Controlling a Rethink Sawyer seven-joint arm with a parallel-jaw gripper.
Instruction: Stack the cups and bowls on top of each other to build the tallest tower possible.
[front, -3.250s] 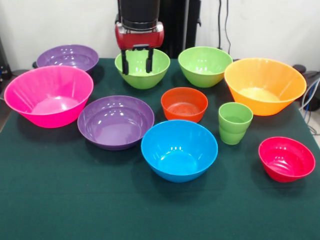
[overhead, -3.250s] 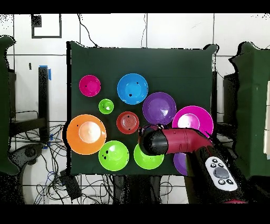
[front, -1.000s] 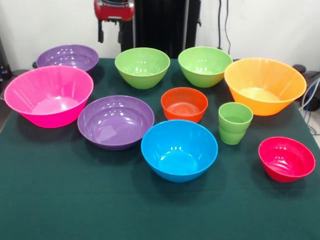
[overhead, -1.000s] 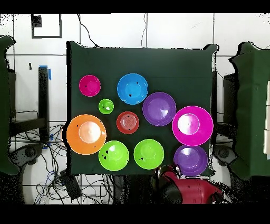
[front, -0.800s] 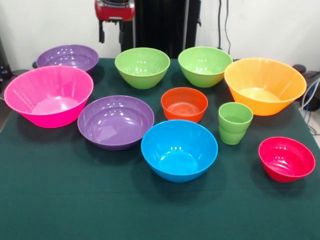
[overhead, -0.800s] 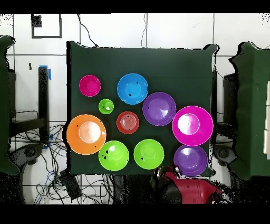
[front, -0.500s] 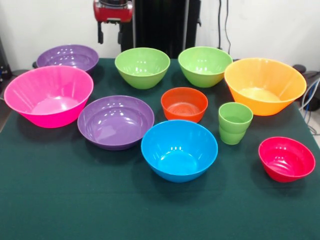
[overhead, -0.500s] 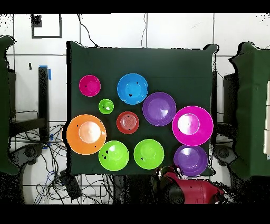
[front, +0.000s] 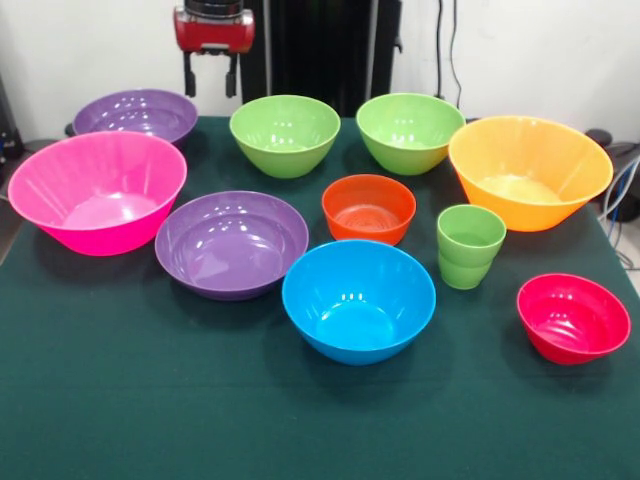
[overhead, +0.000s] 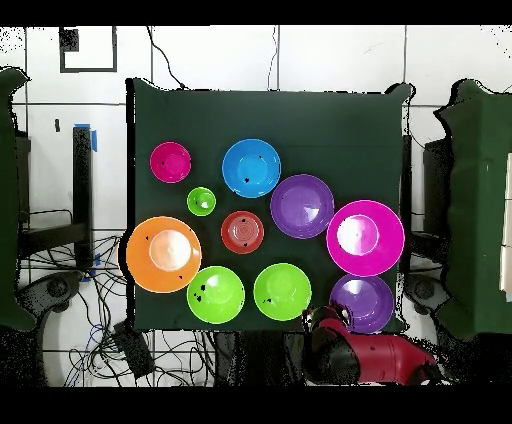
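Observation:
My gripper (front: 209, 80) hangs open and empty high over the table's far edge, between the far purple bowl (front: 135, 112) and a lime-green bowl (front: 285, 133). Overhead, the gripper (overhead: 326, 320) sits at the table's edge by that purple bowl (overhead: 362, 302). Standing apart on the cloth are a hot-pink bowl (front: 97, 190), a second purple bowl (front: 232, 243), another lime-green bowl (front: 410, 130), a yellow-orange bowl (front: 530, 170), a small orange bowl (front: 368, 207), a blue bowl (front: 358, 298) and a red-pink bowl (front: 573, 317). A lime-green cup stands on the cloth.
A dark green cloth covers the table (front: 150, 400). Cables (overhead: 80, 290) lie on the floor beside the table in the overhead view. A black column (front: 320, 50) stands behind the far edge.
The gripper has moved away from the lime-green bowl, drawn back to the far edge, and just shifted a little toward the far purple bowl. No bowl or cup has moved.

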